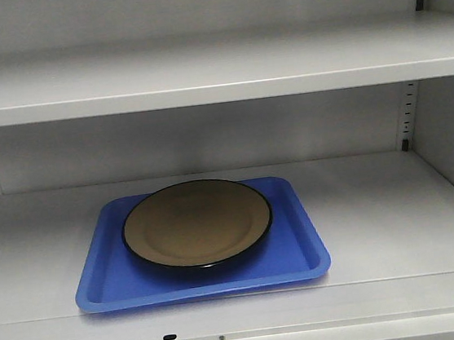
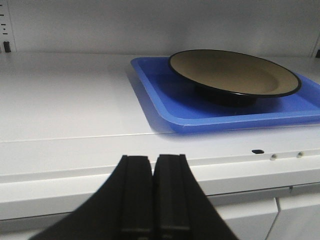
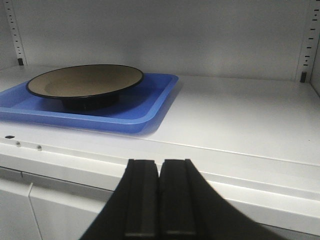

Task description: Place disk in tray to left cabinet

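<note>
I saw the glossy tan, black-rimmed disk (image 1: 197, 223) sitting in the blue tray (image 1: 108, 274) on the left cabinet (image 1: 397, 224) shelf. Both left fingers (image 2: 137, 195) and right fingers (image 3: 142, 197) were pressed together, holding nothing.

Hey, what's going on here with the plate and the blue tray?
Nothing is being handled right now. The disk sits in the tray, which rests on a shelf of the left cabinet. The left gripper and right gripper are both shut and empty, in front of the shelf edge, apart from the tray.
</note>
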You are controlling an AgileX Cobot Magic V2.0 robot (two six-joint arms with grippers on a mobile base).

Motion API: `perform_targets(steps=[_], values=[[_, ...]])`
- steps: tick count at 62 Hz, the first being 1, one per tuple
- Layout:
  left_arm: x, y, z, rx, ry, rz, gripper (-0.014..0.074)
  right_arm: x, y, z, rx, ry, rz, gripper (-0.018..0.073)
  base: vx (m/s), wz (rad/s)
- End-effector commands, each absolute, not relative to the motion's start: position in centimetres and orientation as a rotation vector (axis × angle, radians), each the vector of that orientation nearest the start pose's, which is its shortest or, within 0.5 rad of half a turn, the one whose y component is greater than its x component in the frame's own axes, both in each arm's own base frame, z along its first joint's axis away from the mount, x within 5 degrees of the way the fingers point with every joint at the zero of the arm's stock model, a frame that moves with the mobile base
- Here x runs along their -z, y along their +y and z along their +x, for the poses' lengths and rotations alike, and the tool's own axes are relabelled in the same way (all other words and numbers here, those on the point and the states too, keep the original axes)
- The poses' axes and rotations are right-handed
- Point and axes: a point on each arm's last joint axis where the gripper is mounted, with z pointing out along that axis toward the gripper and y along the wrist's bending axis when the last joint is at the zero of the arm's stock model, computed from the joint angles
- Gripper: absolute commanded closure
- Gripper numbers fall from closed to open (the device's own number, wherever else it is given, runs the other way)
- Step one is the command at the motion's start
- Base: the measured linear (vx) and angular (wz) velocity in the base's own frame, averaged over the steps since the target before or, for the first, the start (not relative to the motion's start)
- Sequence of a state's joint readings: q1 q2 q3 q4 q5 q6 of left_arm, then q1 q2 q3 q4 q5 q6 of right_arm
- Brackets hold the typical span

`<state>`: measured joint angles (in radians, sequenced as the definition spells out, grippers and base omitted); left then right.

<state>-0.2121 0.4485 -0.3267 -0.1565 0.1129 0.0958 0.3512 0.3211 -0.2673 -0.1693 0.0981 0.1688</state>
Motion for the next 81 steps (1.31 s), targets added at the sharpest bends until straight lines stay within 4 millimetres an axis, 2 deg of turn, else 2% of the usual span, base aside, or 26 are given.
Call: perform_targets(steps=[1,7,14,20,25,28,35,81], values=[[-29.5,-2.3,10.2,0.227,1.607,0.117,0.06,-29.0,2.9,8.0,-0.259,1.508,-0.279,0.0561,0.0,0.0],[-28.5,-2.1,9.6,0.204,1.601,0.127,0.06,-29.0,2.9,8.0,-0.259,1.508,-0.279,0.0561,0.0,0.0],[-26.5,-1.0,8.4,0.078,1.52,0.111,0.06,-29.0,2.9,8.0,-0.259,1.508,-0.279,0.0561,0.0,0.0],[-24.1,-0.2,7.1,0.016,1.457,0.03,0.06,-29.0,2.9,8.0,-0.261,1.509,-0.277,0.0561,0.0,0.0],[-21.4,0.0,6.4,-0.02,1.461,0.016,0.06,-29.0,2.9,8.0,-0.261,1.509,-0.277,0.0561,0.0,0.0],[-20.4,0.1,6.1,-0.027,1.456,0.018,0.06,-29.0,2.9,8.0,-0.261,1.509,-0.277,0.0561,0.0,0.0],[-20.1,0.0,5.6,-0.056,1.476,0.058,0.06,-29.0,2.9,8.0,-0.261,1.509,-0.277,0.0561,0.0,0.0],[-19.9,-0.2,5.6,-0.025,1.495,0.086,0.06,-29.1,2.9,8.0,-0.261,1.508,-0.277,0.0561,0.0,0.0]])
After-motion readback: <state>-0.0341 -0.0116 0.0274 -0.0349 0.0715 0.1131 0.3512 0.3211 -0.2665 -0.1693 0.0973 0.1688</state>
